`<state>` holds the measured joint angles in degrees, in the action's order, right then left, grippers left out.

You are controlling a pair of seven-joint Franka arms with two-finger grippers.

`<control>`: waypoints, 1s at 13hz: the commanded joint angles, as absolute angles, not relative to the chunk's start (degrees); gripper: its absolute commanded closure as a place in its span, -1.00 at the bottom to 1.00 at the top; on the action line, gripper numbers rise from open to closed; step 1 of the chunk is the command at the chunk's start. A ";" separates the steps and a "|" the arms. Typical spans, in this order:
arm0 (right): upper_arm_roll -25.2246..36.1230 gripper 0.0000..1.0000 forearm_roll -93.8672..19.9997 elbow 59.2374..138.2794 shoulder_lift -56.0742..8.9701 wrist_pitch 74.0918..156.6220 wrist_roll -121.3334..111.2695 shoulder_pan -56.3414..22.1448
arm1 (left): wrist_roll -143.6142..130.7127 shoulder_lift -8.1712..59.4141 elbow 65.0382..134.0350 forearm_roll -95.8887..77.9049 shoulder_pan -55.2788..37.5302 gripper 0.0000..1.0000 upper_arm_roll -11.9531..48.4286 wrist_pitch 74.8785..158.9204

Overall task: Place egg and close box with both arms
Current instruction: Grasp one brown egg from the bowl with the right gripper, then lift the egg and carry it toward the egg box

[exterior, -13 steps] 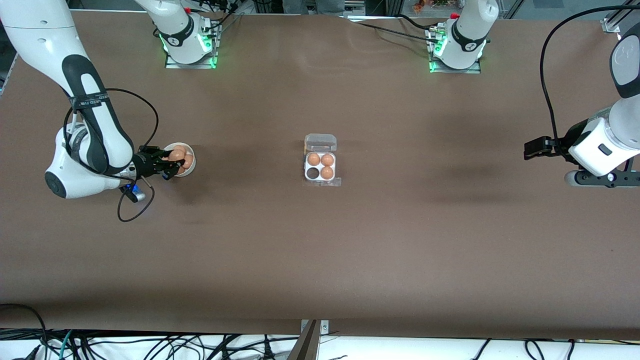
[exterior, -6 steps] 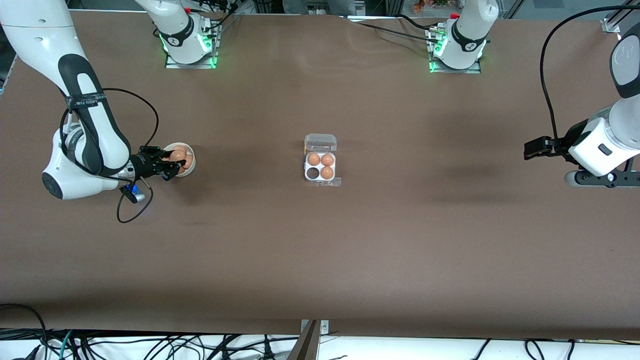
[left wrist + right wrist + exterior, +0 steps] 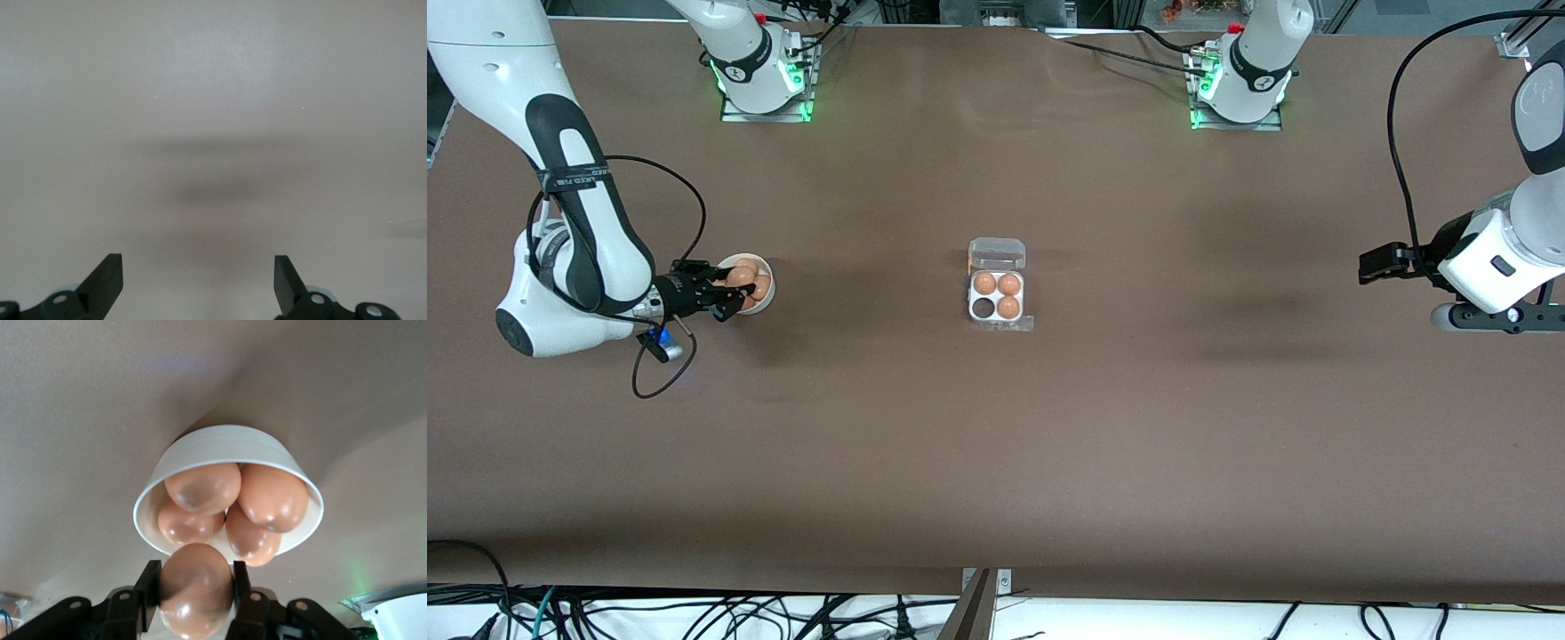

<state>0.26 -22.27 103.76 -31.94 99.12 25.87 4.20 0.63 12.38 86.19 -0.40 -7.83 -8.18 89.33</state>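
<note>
The right gripper (image 3: 195, 600) had clamped the egg (image 3: 195, 588) over the white bowl (image 3: 766, 298) (four eggs inside). The box (image 3: 997, 302) sat mid-counter, lid open. The left gripper (image 3: 198, 280) waited with jaws wide, holding nothing.

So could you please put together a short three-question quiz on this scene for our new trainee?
1. True or false: the right end effector is shut on an egg.
2. How many cells of the box have no egg in them?
A. none
B. one
C. three
3. Fill in: the left end effector hangs open over the bare ____.

Key:
1. True; it holds the egg just above the bowl, which has four more eggs in it.
2. B; three cells hold eggs, and the empty one is nearer the front camera, toward the right arm's end.
3. table
</note>
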 commanded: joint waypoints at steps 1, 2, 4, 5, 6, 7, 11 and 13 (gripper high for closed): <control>0.09 0.66 -23.29 101.34 -31.99 95.63 24.70 4.83 | 0.79 12.57 84.99 -1.32 -7.91 -1.00 -8.26 88.59; 0.09 0.67 -23.29 100.99 -31.91 94.75 24.70 4.92 | 0.79 12.57 84.99 -1.32 -7.91 -1.00 -8.26 88.59; -0.09 0.67 -23.55 99.41 -31.99 92.30 24.70 4.75 | 0.79 12.57 85.08 -1.32 -7.91 -1.00 -8.26 88.59; -0.09 0.67 -24.77 98.10 -31.99 91.07 24.96 4.49 | 0.79 12.57 85.08 -1.32 -7.91 -1.00 -8.26 88.59; -0.17 0.68 -26.09 97.13 -31.99 89.75 25.22 4.13 | 0.79 12.57 85.25 -1.32 -7.91 -1.00 -8.26 88.59; -0.18 0.69 -26.28 96.42 -31.99 89.04 25.31 3.78 | 0.79 12.57 85.34 -1.32 -7.91 -1.00 -8.26 88.59; -3.24 0.70 -26.28 94.57 -31.73 88.51 25.14 2.90 | 0.79 12.57 85.34 -1.32 -7.91 -1.00 -8.26 88.51; -5.53 0.70 -26.28 93.08 -31.73 87.98 25.49 2.90 | 0.70 12.57 85.34 -1.41 -7.91 -1.00 -8.26 88.59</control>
<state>-3.91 -25.63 94.94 -31.92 89.74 25.79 2.73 0.63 12.38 86.19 -0.40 -7.83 -8.18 89.33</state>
